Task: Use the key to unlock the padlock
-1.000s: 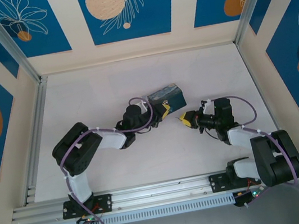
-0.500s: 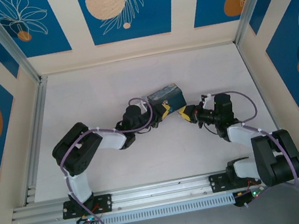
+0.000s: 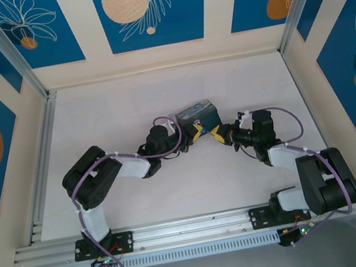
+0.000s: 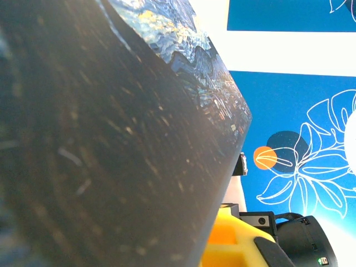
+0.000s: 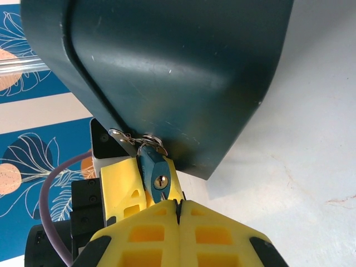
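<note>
The padlock (image 5: 154, 169) is tiny, with a blue-teal body and a round brass keyhole (image 5: 161, 181) facing the right wrist camera. Its thin metal shackle (image 5: 146, 140) is hooked through a small silvery hasp at the lower edge of the tin (image 5: 167, 67).

The padlock sits just beyond the tips of the right gripper (image 5: 179, 207), a little to the left of the seam between them, very close or touching. That gripper's 2 yellow fingers are pressed fully together. Whether anything thin is pinched in the seam cannot be told.

The left gripper (image 3: 195, 133) is closed as well. 1 of its yellow fingers (image 5: 119, 186) lies right against the padlock's left side, but the pictures do not show whether the padlock is actually clamped.

From above, the 2 grippers face each other, nearly tip to tip, just in front of the tin's near edge.

The tin is the 1 container here, with dark sides and a blue swirly painting on its upper face. It stands on the pale table (image 5: 311, 156), with both grippers at its near side. It is closed, so its contents are hidden.
</note>
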